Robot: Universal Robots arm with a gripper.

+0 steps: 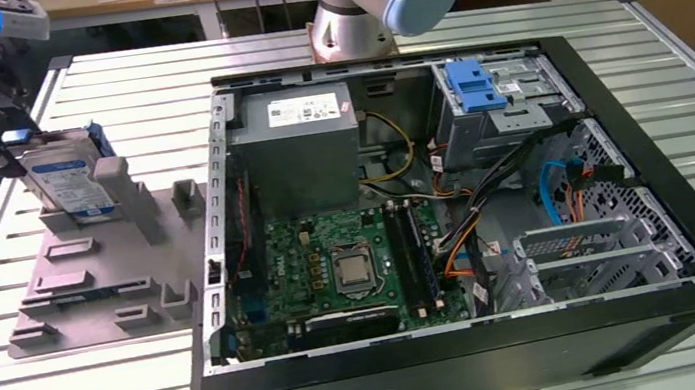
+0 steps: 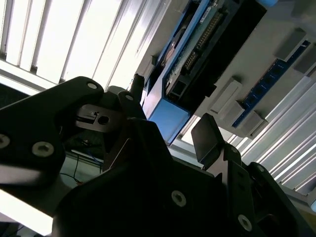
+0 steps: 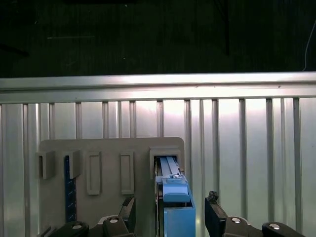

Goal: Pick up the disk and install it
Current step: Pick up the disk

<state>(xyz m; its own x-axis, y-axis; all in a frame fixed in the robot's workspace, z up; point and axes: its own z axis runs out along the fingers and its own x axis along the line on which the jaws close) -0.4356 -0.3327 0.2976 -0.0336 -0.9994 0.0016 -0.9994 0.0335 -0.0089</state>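
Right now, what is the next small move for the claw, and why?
Probably close the claw on the disk. In both wrist views its open fingers stand on either side of the disk's blue rail, with a gap on each side. The disk stands on edge in the grey holder, so it seems that nothing is gripped yet.

Exterior view: bright, even overhead light. Slatted surface (image 1: 131,82) pale; soft shadows pool inside computer case (image 1: 478,369).
Second wrist view: slats blown to white glare; claw (image 2: 170,111) body in dark silhouette.
First wrist view: glare band along surface edge, blackness beyond.
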